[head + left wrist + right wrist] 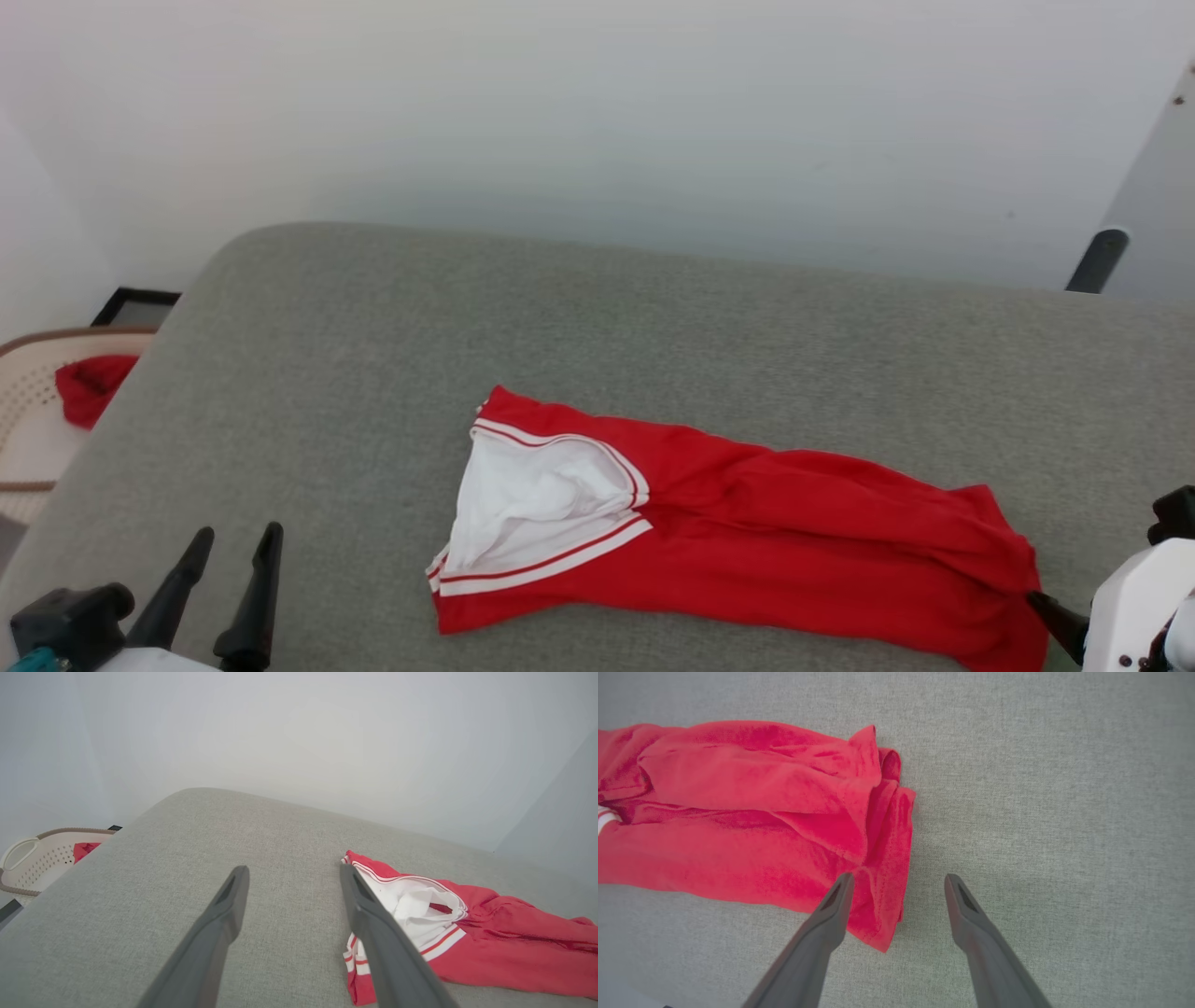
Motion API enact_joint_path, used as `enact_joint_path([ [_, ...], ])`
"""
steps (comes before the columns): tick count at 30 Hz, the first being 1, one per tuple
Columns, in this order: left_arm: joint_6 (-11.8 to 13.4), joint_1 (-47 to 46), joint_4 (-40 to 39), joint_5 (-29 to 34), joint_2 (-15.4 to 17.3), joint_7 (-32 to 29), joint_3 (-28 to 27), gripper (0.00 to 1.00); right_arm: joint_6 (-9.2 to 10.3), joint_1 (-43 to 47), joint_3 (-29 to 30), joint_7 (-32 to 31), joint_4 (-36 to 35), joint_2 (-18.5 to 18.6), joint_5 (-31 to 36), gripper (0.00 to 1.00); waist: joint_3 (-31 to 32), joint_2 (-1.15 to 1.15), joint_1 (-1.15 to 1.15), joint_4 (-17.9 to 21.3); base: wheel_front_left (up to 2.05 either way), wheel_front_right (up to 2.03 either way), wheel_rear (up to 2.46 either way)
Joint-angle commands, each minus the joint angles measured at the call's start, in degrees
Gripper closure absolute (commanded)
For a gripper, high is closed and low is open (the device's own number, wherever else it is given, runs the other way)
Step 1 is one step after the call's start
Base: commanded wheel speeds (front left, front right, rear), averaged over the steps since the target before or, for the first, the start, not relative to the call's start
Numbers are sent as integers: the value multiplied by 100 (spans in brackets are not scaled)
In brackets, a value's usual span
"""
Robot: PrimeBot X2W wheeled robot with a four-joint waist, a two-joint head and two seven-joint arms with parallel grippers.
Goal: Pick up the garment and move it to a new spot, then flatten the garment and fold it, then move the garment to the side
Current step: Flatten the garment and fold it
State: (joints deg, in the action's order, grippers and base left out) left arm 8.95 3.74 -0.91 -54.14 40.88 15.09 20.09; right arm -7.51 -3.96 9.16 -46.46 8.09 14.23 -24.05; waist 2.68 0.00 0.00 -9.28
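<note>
Right hand [900, 877] hangs wide open and empty over the garment's [766, 541] bunched red end, near the grey pad's [373, 327] front edge. Left hand [235, 534] open, empty, apart. Best to straddle the bunch and pinch deep.

A grey woven upholstered surface [653, 317] with a rounded far-left corner spreads across the foreground. Behind its far edge rises a plain pale wall [597, 112], softly and evenly lit. Beyond its left edge stands a cream perforated basket [23, 397] holding a red cloth [89, 387], with a dark frame [135, 306] just behind the basket.
</note>
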Motion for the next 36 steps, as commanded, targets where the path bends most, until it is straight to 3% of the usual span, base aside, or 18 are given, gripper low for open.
enact_joint_path([
  [1, -58, 71, -21, 106, -68, 1, -82, 0, 4, -101, 26, -47, 77, 19, 62, 0, -80, 0, 0, -114, 0, 0, 0],
  [13, -431, 211, -75, 735, -848, 0, -749, 0, 4, -759, 148, -289, 886, 81, 298, 0, -591, 0, 0, -548, 0, 0, 0],
  [23, -757, -19, 113, 955, -1337, 1, -905, 0, 0, -1246, -60, -487, 1753, -78, 253, 0, -971, 0, 0, -742, 0, 0, 0],
  [24, -782, -33, 136, 967, -1370, 1, -918, 0, 0, -1279, -140, -512, 1805, -85, 200, 67, -990, 0, 0, -748, 0, 0, 0],
  [25, -803, -37, 159, 984, -1401, 1, -938, 0, -1, -1298, -216, -544, 1853, -77, 147, 100, -1003, 0, 0, -753, 0, 0, 0],
  [36, -971, 63, 315, 1134, -1711, 1, -1217, 0, 12, -1599, -432, -314, 1902, 634, -139, 100, -1019, 0, 0, -660, 0, 0, 0],
])
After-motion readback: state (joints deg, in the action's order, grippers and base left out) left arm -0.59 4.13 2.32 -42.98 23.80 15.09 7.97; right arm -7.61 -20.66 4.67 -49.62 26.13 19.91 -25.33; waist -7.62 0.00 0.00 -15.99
